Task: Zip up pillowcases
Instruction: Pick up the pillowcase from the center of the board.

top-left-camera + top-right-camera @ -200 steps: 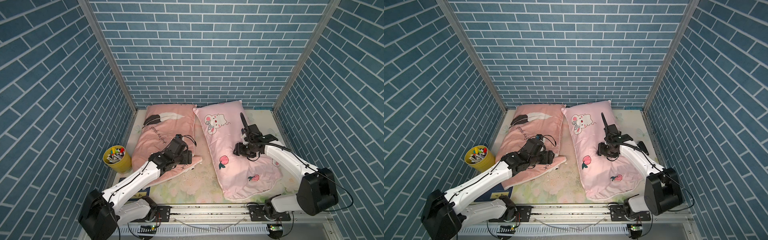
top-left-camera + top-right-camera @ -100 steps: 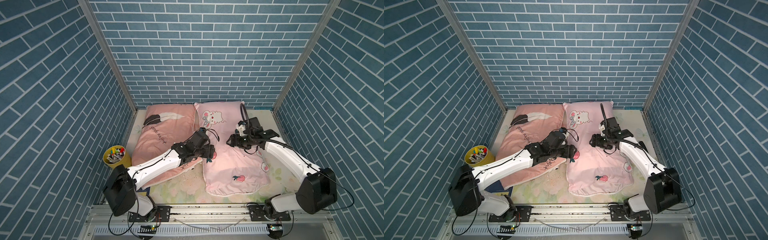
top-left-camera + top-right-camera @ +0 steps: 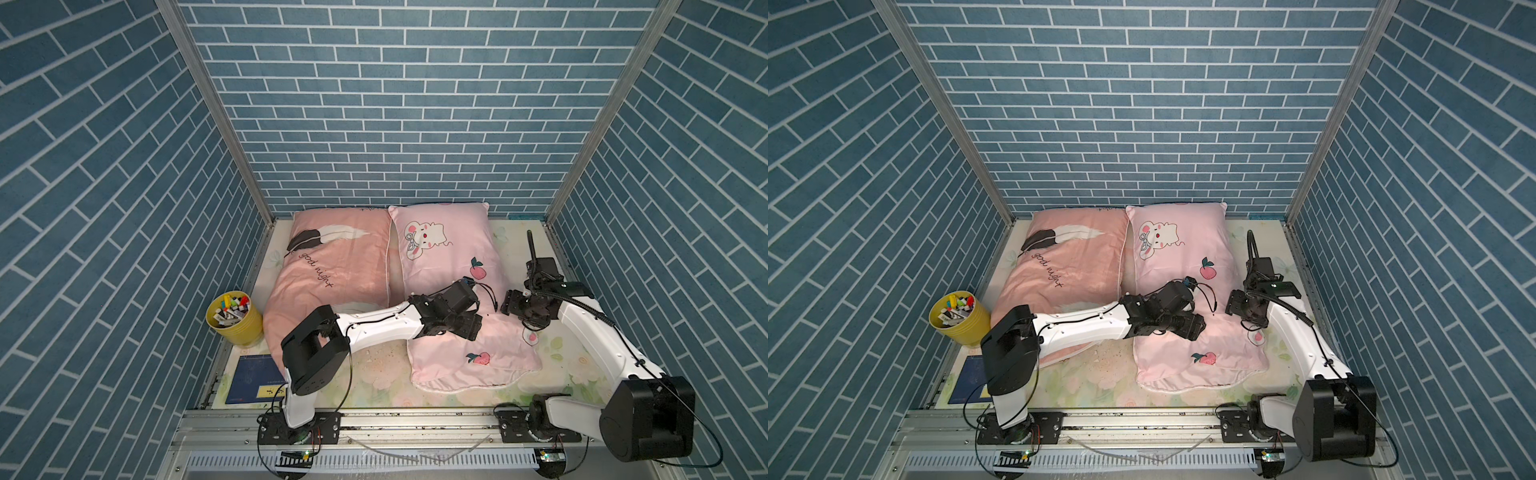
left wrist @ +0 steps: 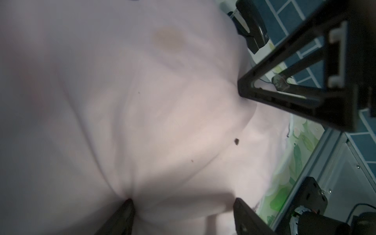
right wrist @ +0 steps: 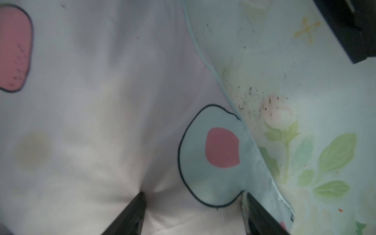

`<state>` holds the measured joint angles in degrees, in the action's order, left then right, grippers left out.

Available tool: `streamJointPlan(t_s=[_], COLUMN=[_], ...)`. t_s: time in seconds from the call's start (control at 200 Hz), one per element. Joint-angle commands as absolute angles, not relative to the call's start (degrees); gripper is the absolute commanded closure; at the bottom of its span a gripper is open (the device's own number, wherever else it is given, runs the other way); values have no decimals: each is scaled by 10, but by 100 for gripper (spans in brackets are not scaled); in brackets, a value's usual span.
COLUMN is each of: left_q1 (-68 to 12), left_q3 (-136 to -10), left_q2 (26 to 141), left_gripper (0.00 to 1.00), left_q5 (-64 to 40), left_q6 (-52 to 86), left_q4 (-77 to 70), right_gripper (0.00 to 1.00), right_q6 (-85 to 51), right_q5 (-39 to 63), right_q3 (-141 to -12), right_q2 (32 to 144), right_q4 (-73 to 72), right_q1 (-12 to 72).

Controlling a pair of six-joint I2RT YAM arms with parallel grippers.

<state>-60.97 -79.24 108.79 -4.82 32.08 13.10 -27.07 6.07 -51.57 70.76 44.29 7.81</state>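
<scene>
Two pillowcases lie side by side at the back in both top views: the salmon-pink pillowcase with feather and script on the left, the pale pink pillowcase with mouse and peaches on the right. My left gripper reaches across onto the pale pink one's middle. In the left wrist view it is open, its tips dimpling the fabric. My right gripper sits at that pillowcase's right edge. In the right wrist view it is open, its tips pressed on the cloth beside a printed ear. No zipper shows.
A pale floral sheet covers the table. A yellow cup of markers stands at the left wall, with a dark blue book in front of it. Blue brick walls close three sides. A metal rail runs along the front.
My left arm swung right, off the salmon pillowcase onto the pale pink one. The pale pink pillowcase slid left and straightened beside the salmon one. My right gripper shifted to its right edge.
</scene>
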Motion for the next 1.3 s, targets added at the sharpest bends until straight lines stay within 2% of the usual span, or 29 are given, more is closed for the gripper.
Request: streamJointPlan(t_s=[0.0,0.095,0.31,0.36,0.475,0.58,0.765,1.085,1.195,1.295], left_q1=[-568,-540,-479,-463,-431,-419,-404,-364,-358,-351], left_q3=[-778,-783,-814,-827,-854,-880,-903,-937,-948,-950], left_q2=[1128,1150,1189,1203,1234,1261,1284,1319,1331,1335], left_gripper=[30,30,30,30,31,32,32,33,34,34], left_q5=[-87,-77,-46,-43,-44,-55,-52,-58,-63,-68], left_q6=[354,355,337,333,332,329,316,306,308,312], left_q4=[83,77,99,106,115,123,141,159,159,152], right_gripper=[32,34,34,33,27,24,20,18,18,20], right_q6=[-270,-283,-266,-255,-246,-264,-296,-309,-324,-324], right_q5=[187,263,331,316,214,195,274,395,431,440], right_q3=[-479,-473,-521,-529,-524,-479,-398,-310,-287,-270], right_q2=[716,743,768,756,713,681,677,755,745,703], right_q4=[377,324,294,312,368,360,271,108,101,152], right_q1=[77,83,111,110,81,29,-42,-68,-67,-65])
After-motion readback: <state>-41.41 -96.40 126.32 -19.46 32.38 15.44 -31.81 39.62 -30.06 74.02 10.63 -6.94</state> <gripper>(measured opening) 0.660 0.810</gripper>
